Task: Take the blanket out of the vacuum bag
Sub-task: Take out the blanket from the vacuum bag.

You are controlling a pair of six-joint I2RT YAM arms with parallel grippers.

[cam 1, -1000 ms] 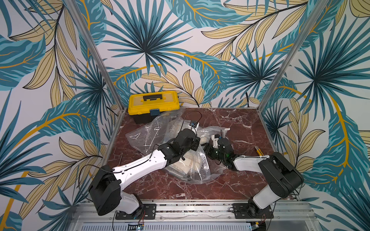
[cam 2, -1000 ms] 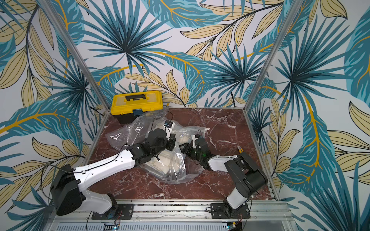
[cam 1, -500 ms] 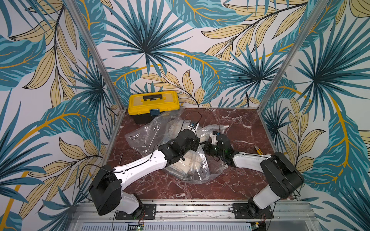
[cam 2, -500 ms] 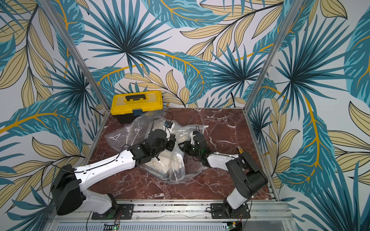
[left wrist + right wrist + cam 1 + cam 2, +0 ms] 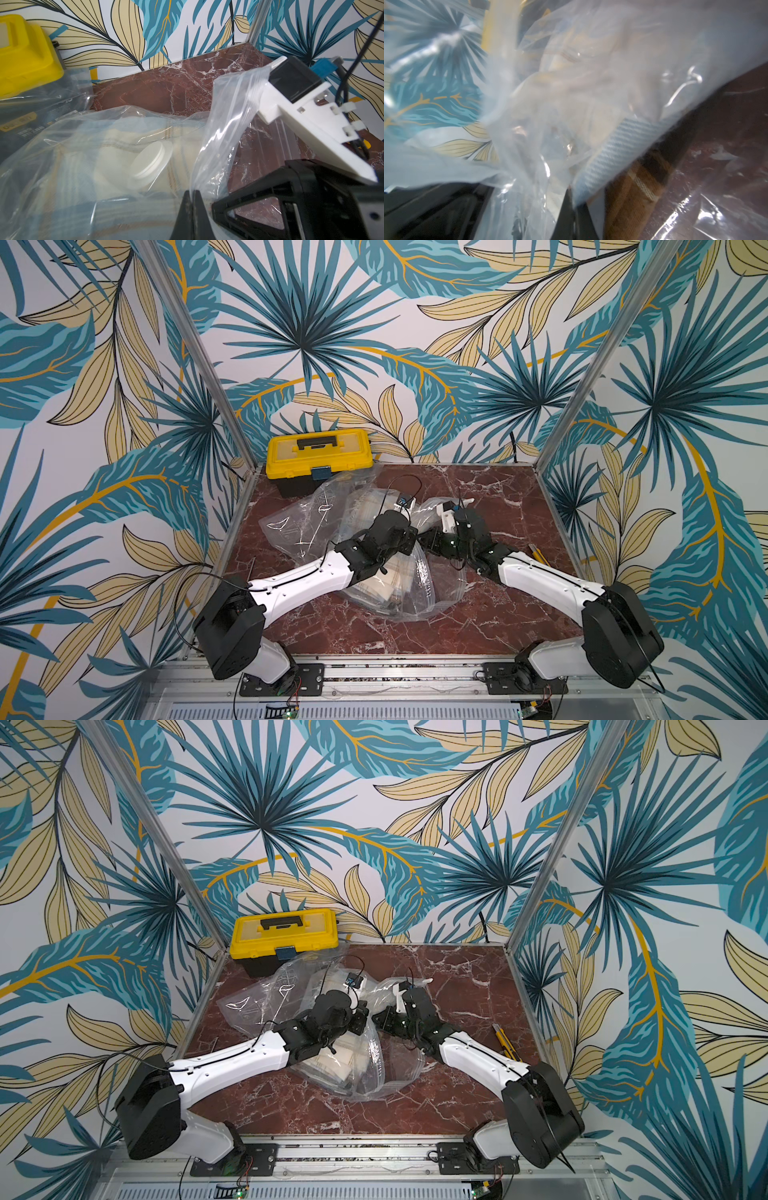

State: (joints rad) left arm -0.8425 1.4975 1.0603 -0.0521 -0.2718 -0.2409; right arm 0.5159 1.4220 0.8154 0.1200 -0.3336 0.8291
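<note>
At mid-surface [image 5: 490, 489], left pincer [image 5: 190, 192] and right pincer [image 5: 572, 192] each pinch vacuum bag [image 5: 299, 526] film, blanket [image 5: 116, 133] inside: opening step; next probably needs pulling the mouth apart.

We can read no text. On the dark base of the toolbox [image 5: 27, 54], at the far left corner of the table [image 5: 187, 83], a yellow label [image 5: 18, 123] and pale print are too blurred.
</note>
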